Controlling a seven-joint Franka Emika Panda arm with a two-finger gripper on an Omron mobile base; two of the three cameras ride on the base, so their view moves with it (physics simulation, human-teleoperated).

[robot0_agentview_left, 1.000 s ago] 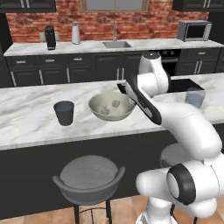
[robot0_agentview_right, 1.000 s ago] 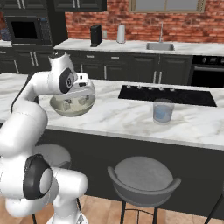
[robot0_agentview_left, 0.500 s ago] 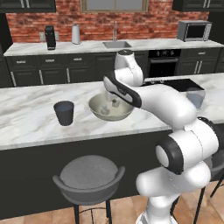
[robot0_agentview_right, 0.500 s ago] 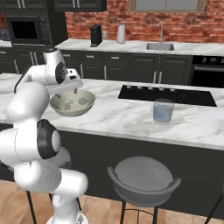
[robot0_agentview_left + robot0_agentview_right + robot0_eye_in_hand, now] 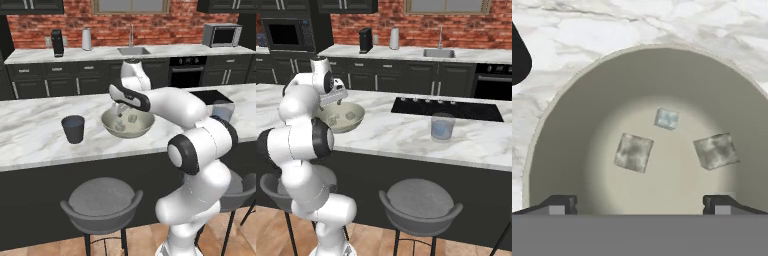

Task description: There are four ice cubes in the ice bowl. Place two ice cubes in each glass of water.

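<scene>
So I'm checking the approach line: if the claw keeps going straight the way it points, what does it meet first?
Probably the ice bowl's inner floor, near the ice cubes; the open claw hangs over it, though depth is unclear.

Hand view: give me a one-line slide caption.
Open gripper poised above the ice bowl, three ice cubes visible on its floor.

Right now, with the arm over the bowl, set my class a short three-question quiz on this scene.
1. How many ice cubes show in the ice bowl in the hand view?
2. True or false: the gripper is shut on a cube.
3. Which is nearer the bowl: (a) the dark tumbler or (b) the clear glass?

Key: 1. Three. 2. False; its fingertips stand wide apart, holding nothing. 3. (a).
</scene>
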